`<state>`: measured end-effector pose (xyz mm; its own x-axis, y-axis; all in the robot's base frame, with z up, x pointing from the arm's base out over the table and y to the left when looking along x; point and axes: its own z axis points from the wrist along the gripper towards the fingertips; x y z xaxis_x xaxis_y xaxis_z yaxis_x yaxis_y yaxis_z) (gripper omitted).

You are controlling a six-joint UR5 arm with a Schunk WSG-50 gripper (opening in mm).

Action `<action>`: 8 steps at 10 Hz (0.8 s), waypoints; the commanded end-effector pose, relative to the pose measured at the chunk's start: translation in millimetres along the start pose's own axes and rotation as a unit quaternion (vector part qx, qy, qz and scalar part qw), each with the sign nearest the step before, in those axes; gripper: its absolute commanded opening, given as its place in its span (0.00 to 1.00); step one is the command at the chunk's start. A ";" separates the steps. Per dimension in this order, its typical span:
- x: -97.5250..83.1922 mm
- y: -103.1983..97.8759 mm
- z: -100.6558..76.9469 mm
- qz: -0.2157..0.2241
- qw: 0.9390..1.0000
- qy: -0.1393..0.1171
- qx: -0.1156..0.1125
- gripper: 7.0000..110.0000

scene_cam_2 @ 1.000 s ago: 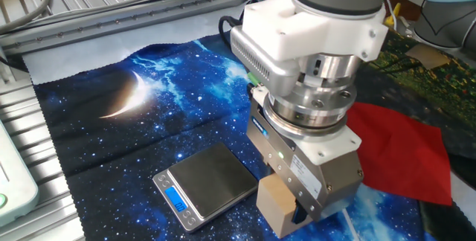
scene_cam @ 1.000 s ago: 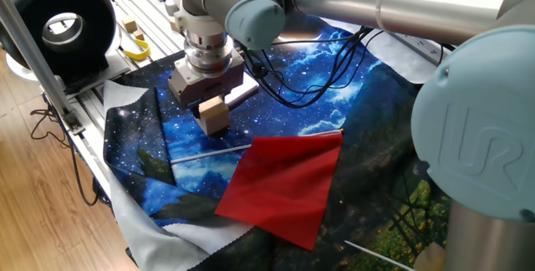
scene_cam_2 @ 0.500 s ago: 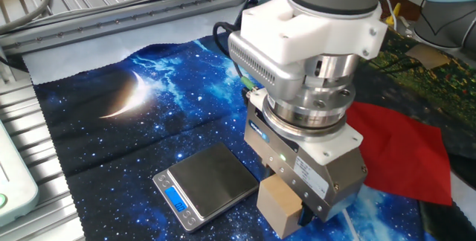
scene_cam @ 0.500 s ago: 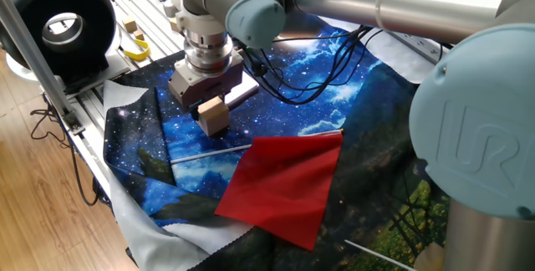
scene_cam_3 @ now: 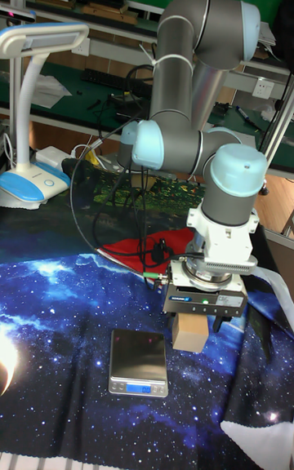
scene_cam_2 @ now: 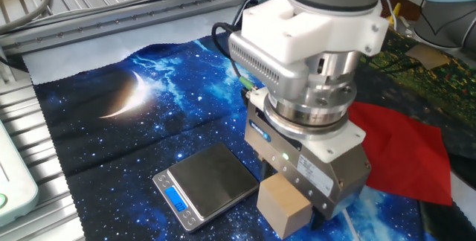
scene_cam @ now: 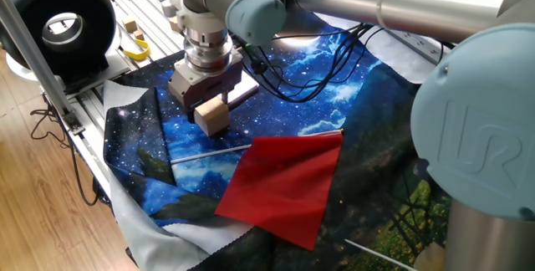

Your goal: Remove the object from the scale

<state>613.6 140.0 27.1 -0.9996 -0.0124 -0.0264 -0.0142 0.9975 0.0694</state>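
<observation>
The object, a plain tan wooden cube [scene_cam_2: 282, 205], sits low over the starry cloth beside the scale [scene_cam_2: 212, 175], off its plate. The scale is a thin square plate with a blue display; its plate is bare in the tall fixed view [scene_cam_3: 137, 353]. My gripper [scene_cam_2: 291, 215] hangs straight down around the cube. In the tall fixed view the cube [scene_cam_3: 193, 331] lies against one finger, with a gap to the other finger [scene_cam_3: 220, 324], so the jaws look open. In one fixed view the cube [scene_cam: 211, 116] shows tilted under the gripper [scene_cam: 211, 108]. Whether it rests on the cloth is unclear.
A red sheet [scene_cam: 284, 183] lies on the cloth close to the cube, with a thin white rod [scene_cam: 209, 152] along its near edge. Black cables [scene_cam: 309, 79] trail behind the arm. Small wooden cubes [scene_cam: 130, 27] and a yellow loop [scene_cam: 136, 50] sit on the metal rack.
One finger has drawn away from the cube, and more of its side shows. The cube has tipped and shifted slightly; the arm has barely moved.
</observation>
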 end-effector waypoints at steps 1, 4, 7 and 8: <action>6.4 -2.0 -14.4 0.000 1.000 0.008 0.004 0.79; 19.3 -6.3 -49.5 0.019 1.000 0.010 0.008 0.79; 10.5 -17.7 -69.7 0.050 0.998 -0.022 0.009 0.15; 15.0 -44.9 -81.9 0.031 0.998 -0.016 0.043 0.15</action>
<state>599.6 115.5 83.1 -0.9982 0.0421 -0.0438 0.0409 0.9987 0.0292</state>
